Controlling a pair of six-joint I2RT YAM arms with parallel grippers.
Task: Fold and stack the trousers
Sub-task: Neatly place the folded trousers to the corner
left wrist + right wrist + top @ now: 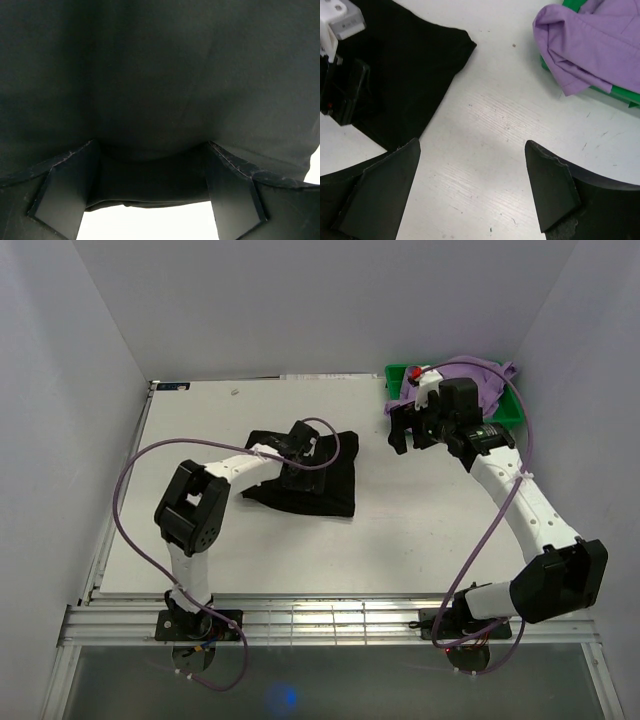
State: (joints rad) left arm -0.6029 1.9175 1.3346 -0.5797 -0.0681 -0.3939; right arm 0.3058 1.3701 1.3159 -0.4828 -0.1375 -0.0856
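Observation:
The black trousers (pixel 325 490) lie folded into a compact pile at the middle of the white table. My left gripper (pixel 300 447) is low over the pile's near part. In the left wrist view its jaws stand wide apart, and dark trousers fabric (pixel 160 75) fills the frame, with a folded edge crossing between the fingers. My left gripper (pixel 150 145) is open. My right gripper (pixel 404 428) hovers to the right of the pile, above bare table. The right gripper (pixel 472 145) is open with nothing between its fingers. The trousers' corner (pixel 405 65) shows at its upper left.
A green bin (pixel 516 405) sits at the far right corner with a lilac purple garment (pixel 482 375) draped over it, also seen as the lilac garment (pixel 585 45) over the bin (pixel 620 93). The left arm's wrist (pixel 340 75) shows over the trousers. Purple cables loop by both arms.

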